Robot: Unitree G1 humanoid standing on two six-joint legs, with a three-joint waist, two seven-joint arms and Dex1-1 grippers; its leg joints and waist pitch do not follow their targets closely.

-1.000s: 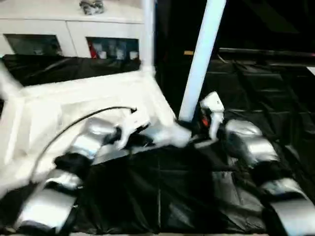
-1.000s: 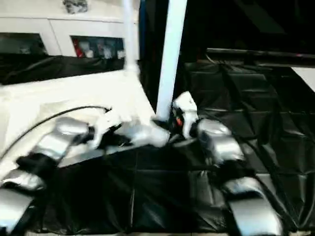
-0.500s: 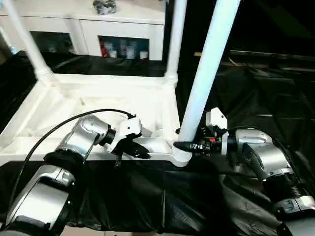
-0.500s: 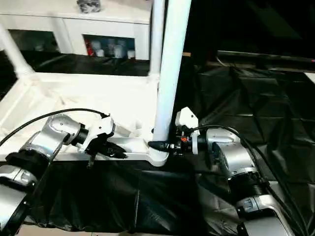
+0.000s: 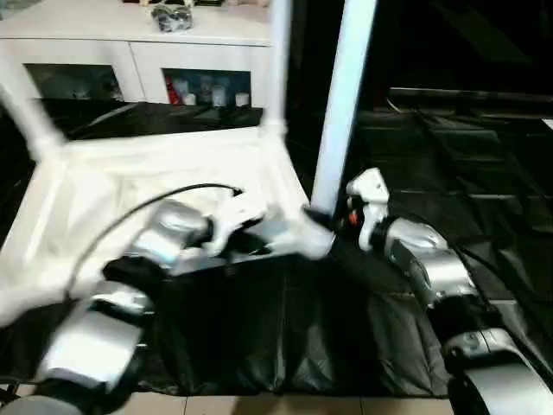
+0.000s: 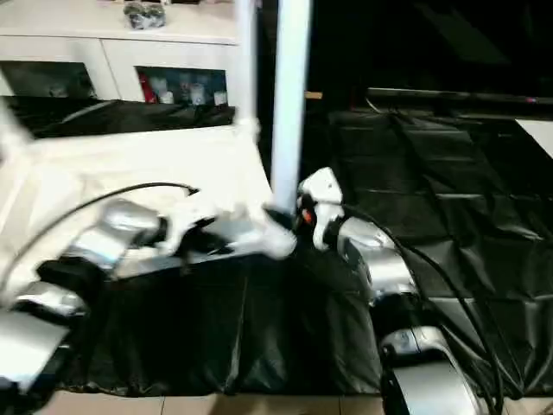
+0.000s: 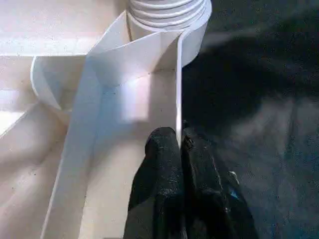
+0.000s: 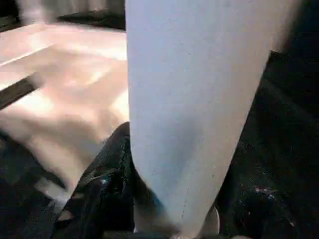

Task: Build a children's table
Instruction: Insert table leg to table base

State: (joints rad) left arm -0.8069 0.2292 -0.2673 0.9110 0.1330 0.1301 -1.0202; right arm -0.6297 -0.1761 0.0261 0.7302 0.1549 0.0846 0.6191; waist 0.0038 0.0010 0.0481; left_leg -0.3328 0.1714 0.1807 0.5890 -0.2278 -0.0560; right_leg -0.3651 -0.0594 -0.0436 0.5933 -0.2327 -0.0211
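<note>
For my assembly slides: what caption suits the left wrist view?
Left gripper, shut on the thin side wall of the white plastic ribbed tabletop, just below the round corner socket.

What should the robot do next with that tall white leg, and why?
Probably keep twisting the leg into its corner socket. The right gripper is clamped around the leg's base, while the left gripper pinches the tabletop rim to steady it. I cannot tell whether the leg is fully seated.

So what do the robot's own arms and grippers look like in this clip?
Both forearms are rounded silver shells with black joint bands. Each wrist carries a white block. The left gripper and right gripper have black fingers. A black cable arcs over the left arm; red shows at the right wrist.
</note>
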